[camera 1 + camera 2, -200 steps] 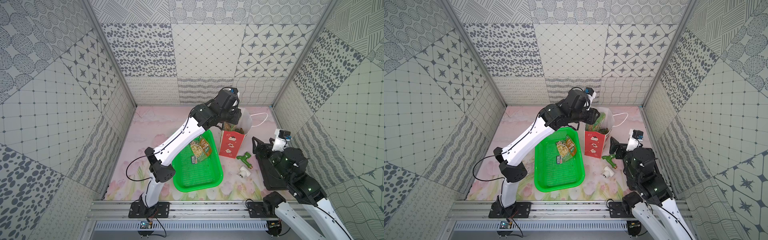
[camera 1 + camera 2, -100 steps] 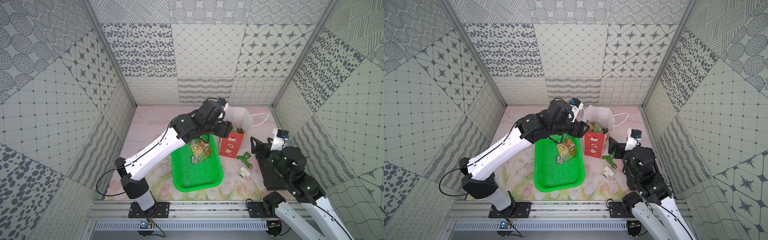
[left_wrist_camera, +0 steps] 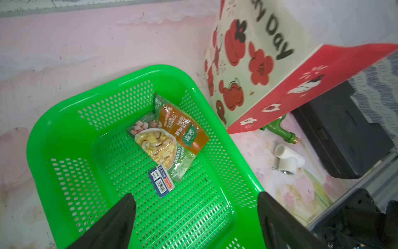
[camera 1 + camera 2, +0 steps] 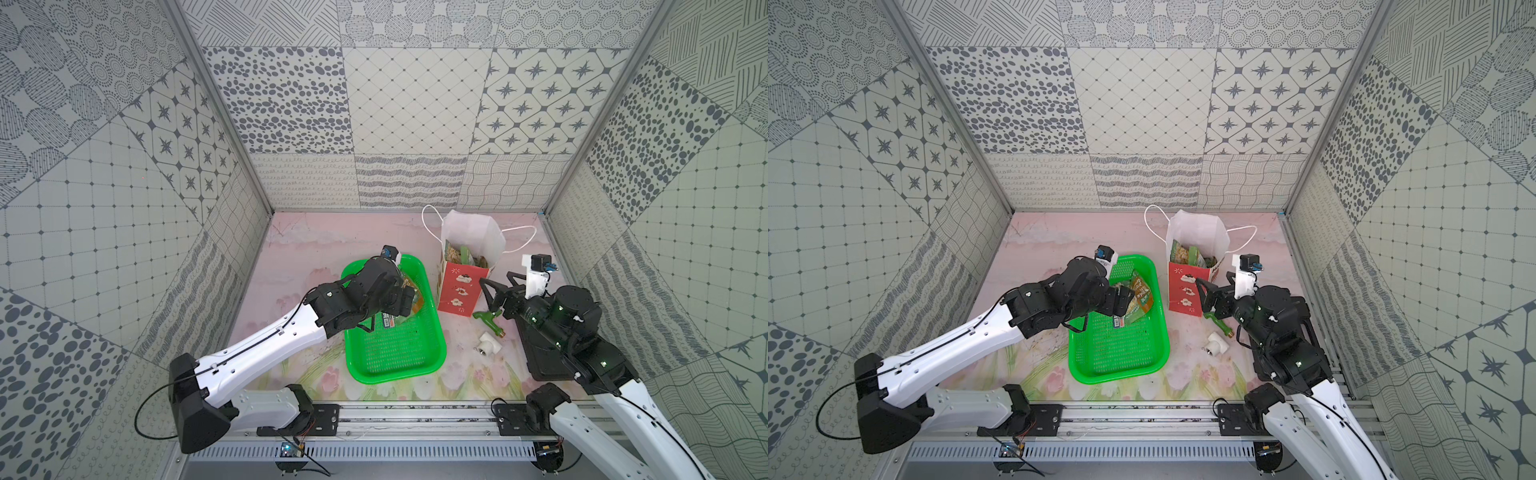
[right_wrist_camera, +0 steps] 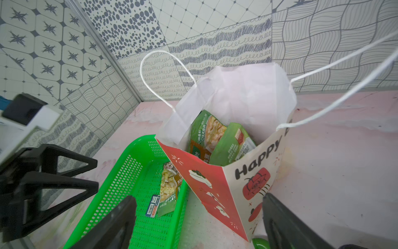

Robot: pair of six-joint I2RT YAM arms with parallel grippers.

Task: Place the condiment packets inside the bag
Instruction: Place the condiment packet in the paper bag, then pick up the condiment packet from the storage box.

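The bag (image 4: 460, 289) stands upright to the right of the basket, red front, white inside, also seen in a top view (image 4: 1185, 291). Several green condiment packets (image 5: 217, 138) stick up inside its mouth. One condiment packet (image 3: 167, 135), part orange and part green, lies in the basket's far end, with a small blue barcode tag (image 3: 161, 180) beside it. My left gripper (image 3: 195, 195) hangs open and empty above the basket, short of that packet. My right gripper (image 5: 198, 196) is open and empty, facing the bag's near corner, close to it.
The green mesh basket (image 4: 395, 365) sits mid-table against the bag. A green pipe fitting (image 4: 490, 322) and a white one (image 4: 488, 345) lie right of the basket. A black case (image 4: 544, 361) lies under my right arm. Patterned walls enclose the table.
My left arm has drawn back from over the bag's mouth and come down over the basket, its jaws opening wide. The right arm has moved a little toward the bag.
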